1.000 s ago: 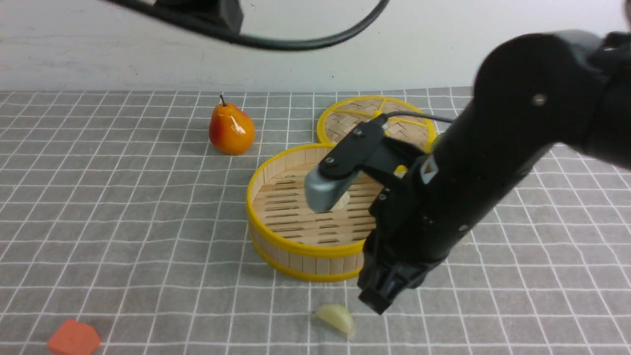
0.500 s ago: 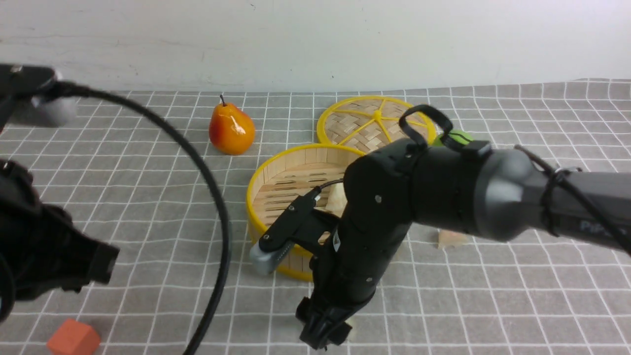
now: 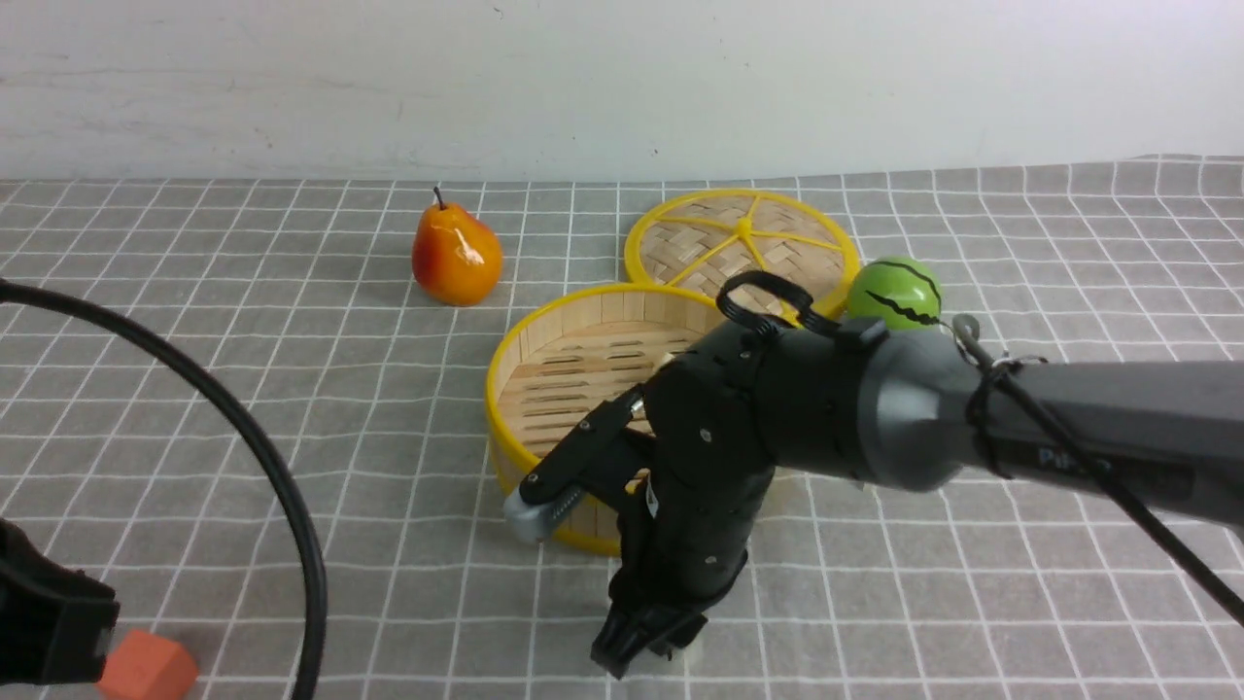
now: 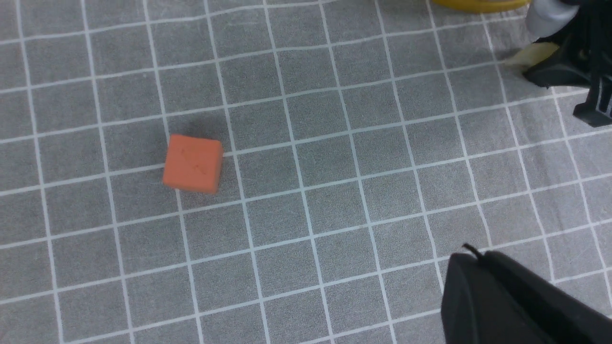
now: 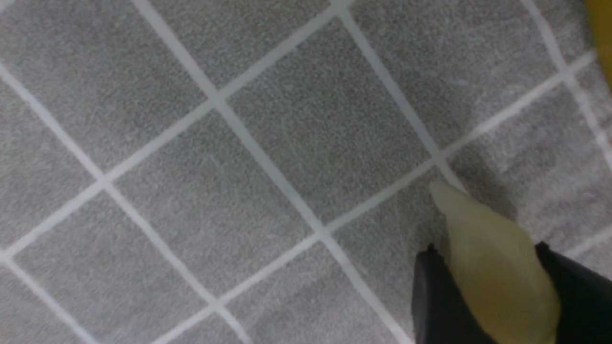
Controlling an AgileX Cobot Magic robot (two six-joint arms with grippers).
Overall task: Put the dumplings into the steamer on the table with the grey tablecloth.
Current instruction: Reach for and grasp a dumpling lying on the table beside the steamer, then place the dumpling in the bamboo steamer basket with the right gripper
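Observation:
The steamer stands mid-table on the grey tablecloth; its rim also shows in the left wrist view. My right gripper is down on the cloth just in front of it. Its two fingers press both sides of the pale yellow-green dumpling, which lies on the cloth and also shows in the left wrist view. My right arm hides the whitish and pink-orange dumplings. My left gripper hangs above bare cloth at the near left with its fingers together, holding nothing.
An orange-red block lies at the near left, next to my left arm. A pear stands at the back, the flat lid behind the steamer, and a striped green ball beside it. A black cable arcs over the left side.
My right arm has swung from over the steamer down to the cloth in front of it, and the gripper is now around the yellow-green dumpling. My left arm has drawn back to the near left.

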